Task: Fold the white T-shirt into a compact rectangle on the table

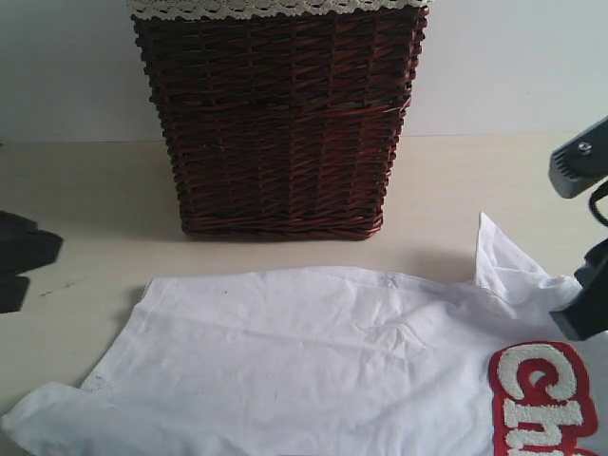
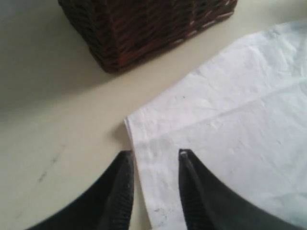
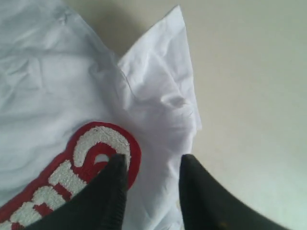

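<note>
Shirt: soft white cotton T-shirt with fuzzy red-and-white lettering, spread and wrinkled on the cream matte table, in front of the dark wicker basket.
Left gripper: parted, empty, held in the air near the shirt's edge.
Right gripper: parted, empty, over cloth beside the lettering.
Risk: a shallow pinch could catch only one layer or slip, likely skewing the fold.

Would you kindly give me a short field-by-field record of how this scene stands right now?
T-shirt: white, wrinkled, spread on the table
lettering: red and white, at the shirt's right end in the exterior view
basket: dark wicker, upright behind the shirt, not touching it
liner: lace trim on the basket's rim
left jaws: apart, in the air near the shirt's corner edge
right jaws: apart, over cloth beside the lettering
</note>
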